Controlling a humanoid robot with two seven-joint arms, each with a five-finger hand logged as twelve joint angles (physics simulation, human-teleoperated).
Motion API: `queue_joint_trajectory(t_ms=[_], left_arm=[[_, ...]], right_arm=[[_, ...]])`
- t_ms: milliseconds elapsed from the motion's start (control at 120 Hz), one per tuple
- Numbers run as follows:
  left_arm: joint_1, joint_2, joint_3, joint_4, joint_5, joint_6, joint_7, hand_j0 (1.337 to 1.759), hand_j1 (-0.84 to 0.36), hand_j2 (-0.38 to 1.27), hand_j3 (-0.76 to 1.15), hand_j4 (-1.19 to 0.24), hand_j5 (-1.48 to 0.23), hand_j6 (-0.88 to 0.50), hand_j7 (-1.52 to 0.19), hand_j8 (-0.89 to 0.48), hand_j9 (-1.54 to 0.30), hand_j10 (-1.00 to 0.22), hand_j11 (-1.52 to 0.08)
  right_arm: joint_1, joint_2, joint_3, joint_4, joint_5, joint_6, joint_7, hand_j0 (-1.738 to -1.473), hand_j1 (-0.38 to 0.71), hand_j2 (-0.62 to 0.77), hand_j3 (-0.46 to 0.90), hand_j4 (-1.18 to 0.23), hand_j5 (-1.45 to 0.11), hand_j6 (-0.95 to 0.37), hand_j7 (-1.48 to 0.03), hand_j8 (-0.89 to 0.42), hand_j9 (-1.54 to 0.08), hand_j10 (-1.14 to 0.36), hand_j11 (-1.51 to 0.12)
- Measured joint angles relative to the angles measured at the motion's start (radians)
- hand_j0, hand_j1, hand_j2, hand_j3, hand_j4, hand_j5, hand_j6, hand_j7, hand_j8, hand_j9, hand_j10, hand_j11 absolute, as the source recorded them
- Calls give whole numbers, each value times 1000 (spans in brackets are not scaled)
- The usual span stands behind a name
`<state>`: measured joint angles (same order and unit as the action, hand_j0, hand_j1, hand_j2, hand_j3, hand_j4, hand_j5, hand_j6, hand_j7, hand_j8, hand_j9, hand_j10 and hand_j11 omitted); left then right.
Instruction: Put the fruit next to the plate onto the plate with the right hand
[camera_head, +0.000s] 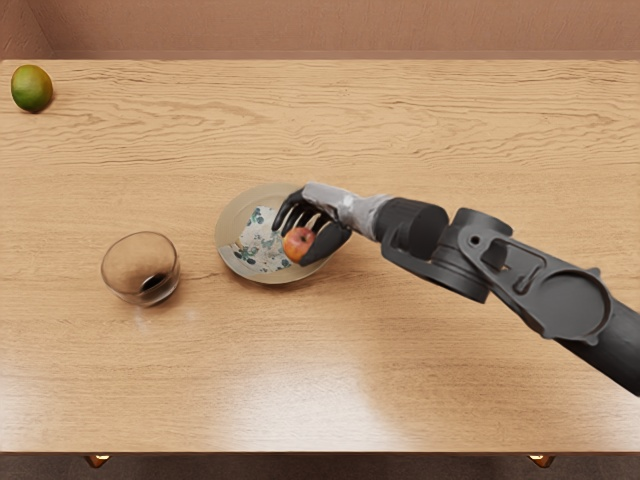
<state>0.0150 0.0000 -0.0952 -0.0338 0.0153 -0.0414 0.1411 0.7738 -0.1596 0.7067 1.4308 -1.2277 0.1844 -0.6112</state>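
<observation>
The right arm reaches in from the picture's right edge, running up and leftward across the bench (420, 120), its thick dark elbow joint low at the right and the grey wrist stretched toward the plate (232, 218). The right hand (314, 224) sits over the plate's right side, palm turned toward the plate's middle, dark fingers (290, 212) curled around the small red-orange fruit (298, 243). The fruit is within the plate's rim; whether it rests on the plate's patterned face or is held just above it cannot be told. A glass bowl (141, 267) stands left of the plate, apart from it. A green-yellow mango (31, 87) lies at the far left corner.
</observation>
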Motion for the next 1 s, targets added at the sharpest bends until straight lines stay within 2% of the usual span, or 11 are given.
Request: queue_joint_trajectory(t_ms=[100,208,317,450,583,800,1000], left_arm=[[-1,0,0,0,0,0,0,1658,335,3,0,-12,-15,-13,-15,-13,-15,-12,-15],[0,0,0,0,0,0,0,1658,335,3,0,-13,-15,-13,-15,-13,-15,-12,-15],[0,0,0,0,0,0,0,1658,335,3,0,-13,-15,-13,-15,-13,-15,-12,-15],[0,0,0,0,0,0,0,1658,335,3,0,-13,-15,-13,-15,-13,-15,-12,-15],[-1,0,0,-9,0,-3,0,1658,335,3,0,-12,-15,-13,-15,-13,-15,-12,-15],[-1,0,0,-18,2,-3,3,1658,335,3,0,-13,-15,-13,-15,-13,-15,-12,-15],[-1,0,3,-16,6,1,8,1658,335,3,0,-12,-15,-13,-15,-13,-15,-12,-15]], right_arm=[[0,1,-9,-1,2,-4,0,-1657,241,34,0,-532,-723,-507,-707,-400,-719,-498,-714],[2,-1,-5,3,31,-4,0,-1658,50,12,0,-356,-482,-342,-472,-279,-479,-337,-476],[24,-42,44,6,193,80,0,-1658,-115,7,0,-210,-283,-202,-278,-164,-282,-198,-280],[34,-152,99,7,440,224,0,-1658,-227,4,0,-109,-147,-105,-145,-86,-147,-103,-146],[-2,-240,192,3,536,291,0,-1658,-286,2,0,-57,-77,-55,-75,-45,-76,-54,-76],[-178,-343,457,-30,577,403,0,-1658,-327,1,0,-20,-27,-19,-26,-16,-26,-19,-26],[-249,-404,528,-47,584,423,0,-1658,-341,1,0,-7,-10,-7,-10,-6,-10,-7,-10]])
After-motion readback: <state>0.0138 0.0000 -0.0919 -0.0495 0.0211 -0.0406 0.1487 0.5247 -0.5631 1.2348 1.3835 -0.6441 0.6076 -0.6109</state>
